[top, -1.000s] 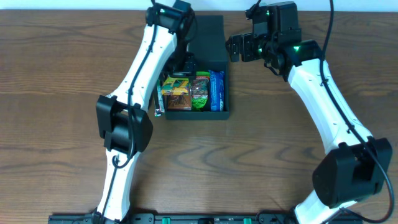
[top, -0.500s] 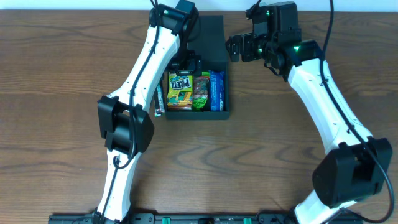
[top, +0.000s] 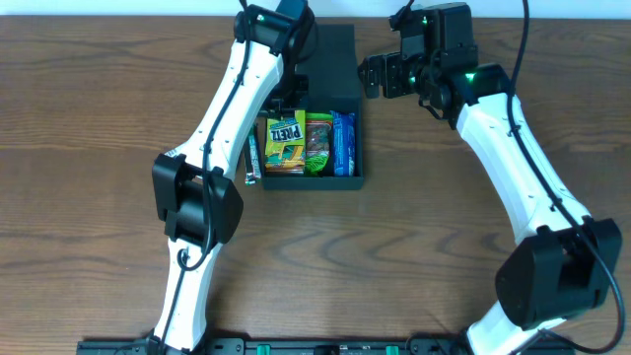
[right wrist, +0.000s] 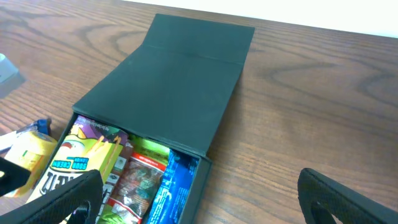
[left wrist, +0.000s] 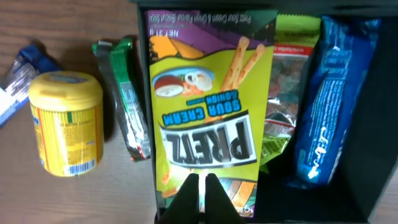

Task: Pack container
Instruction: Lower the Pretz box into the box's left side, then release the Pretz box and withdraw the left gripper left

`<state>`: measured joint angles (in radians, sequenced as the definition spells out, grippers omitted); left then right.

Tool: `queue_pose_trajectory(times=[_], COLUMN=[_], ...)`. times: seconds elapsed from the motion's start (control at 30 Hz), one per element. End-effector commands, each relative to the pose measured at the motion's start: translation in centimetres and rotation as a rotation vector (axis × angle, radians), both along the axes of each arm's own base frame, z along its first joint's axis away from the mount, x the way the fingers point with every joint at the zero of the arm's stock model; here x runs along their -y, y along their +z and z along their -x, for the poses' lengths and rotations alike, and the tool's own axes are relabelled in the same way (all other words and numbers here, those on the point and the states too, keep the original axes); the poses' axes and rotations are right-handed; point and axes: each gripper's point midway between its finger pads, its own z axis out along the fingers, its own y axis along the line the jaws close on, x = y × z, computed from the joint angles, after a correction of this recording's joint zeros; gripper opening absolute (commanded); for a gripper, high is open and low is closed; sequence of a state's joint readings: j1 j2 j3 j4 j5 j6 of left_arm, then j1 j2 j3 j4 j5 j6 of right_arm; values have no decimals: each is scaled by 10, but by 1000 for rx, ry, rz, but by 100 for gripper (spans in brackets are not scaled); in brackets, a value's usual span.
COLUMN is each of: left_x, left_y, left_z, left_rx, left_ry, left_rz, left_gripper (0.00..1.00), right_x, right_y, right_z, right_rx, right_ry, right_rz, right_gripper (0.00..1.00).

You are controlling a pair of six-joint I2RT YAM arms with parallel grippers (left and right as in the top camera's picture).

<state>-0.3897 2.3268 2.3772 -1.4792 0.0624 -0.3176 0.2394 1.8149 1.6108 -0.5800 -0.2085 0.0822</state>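
Note:
The dark teal container (top: 359, 148) stands open, its lid (top: 333, 61) laid flat behind it. Inside lie a yellow-green Pretz packet (left wrist: 208, 112), a green and red packet (left wrist: 287, 81) and a blue packet (left wrist: 329, 106). My left gripper (left wrist: 200, 186) hovers over the far end of the Pretz packet, shut, with nothing between its fingers. In the overhead view it sits at the box's back left (top: 293, 99). My right gripper (top: 380, 77) hangs open to the right of the lid. In the right wrist view its fingers (right wrist: 62, 199) frame the container's corner (right wrist: 205, 165).
On the table left of the box stand a yellow can (left wrist: 65, 121), a green wrapped bar (left wrist: 124, 106) and a blue and white wrapper (left wrist: 18, 74). Only the bar (top: 252, 163) shows in the overhead view; the left arm covers the others.
The Pretz packet went from tilted under the left gripper to lying flat in the box's left side. The left gripper shut empty. The right arm stayed still.

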Motion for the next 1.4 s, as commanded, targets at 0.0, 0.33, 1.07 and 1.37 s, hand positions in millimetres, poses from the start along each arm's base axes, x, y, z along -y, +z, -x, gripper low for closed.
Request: queue_pose_trajectory(times=[0.0,0.33,1.07,1.37], left_x=[2,-5,-7,-3], left_y=[18,-15,-42,-48], left_z=[2,21,29,27], left_rx=[38,-71,-125,-121], left_ry=[-11,-15,-13,-17], left_rz=[-4,-49,-62,-41], left_gripper=[6,6,6,6], right_x=[3,3,3,3], right_y=[8,8,8,8], right_z=[-1,-1,-1,-1], right_rx=[20,20,20,20], right_ry=[0,0,0,0], right_rz=[3,3,3,3], right_gripper=[99,99,99,99])
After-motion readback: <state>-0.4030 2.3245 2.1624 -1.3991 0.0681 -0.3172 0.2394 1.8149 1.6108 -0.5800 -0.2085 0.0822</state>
